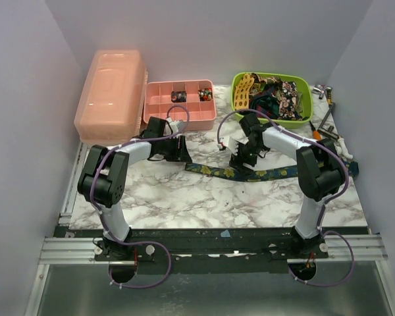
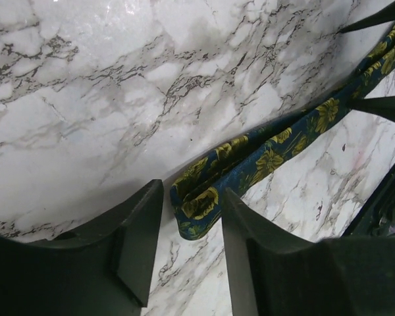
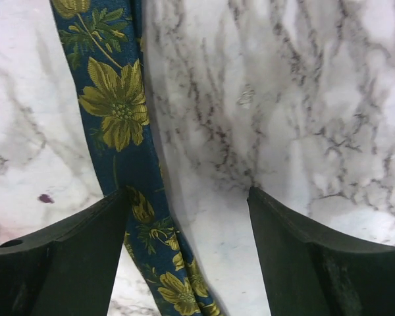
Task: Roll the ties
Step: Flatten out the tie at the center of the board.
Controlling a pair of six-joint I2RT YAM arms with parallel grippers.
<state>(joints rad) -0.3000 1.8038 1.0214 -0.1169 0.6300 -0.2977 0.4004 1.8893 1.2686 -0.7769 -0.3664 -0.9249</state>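
One of the ties, dark navy with yellow-green flowers [image 1: 276,174], lies flat across the marble table [image 1: 184,197] between both arms. Its left end is folded back on itself [image 2: 199,205]. My left gripper [image 2: 192,194] [image 1: 182,155] is low over that folded end, one finger on each side. The right finger [image 2: 240,227] is against the cloth; a thin gap shows at the left finger. Further along the tie [image 3: 118,105], my right gripper [image 3: 187,192] [image 1: 242,162] stands wide open. The cloth passes by its left finger [image 3: 85,243] into the gap, and bare marble fills the rest.
A green basket [image 1: 239,104] at the back right holds several more patterned ties. A pink compartment tray [image 1: 159,100] and a pink lidded box [image 1: 112,95] stand at the back left. Small tools [image 1: 326,125] lie along the right edge.
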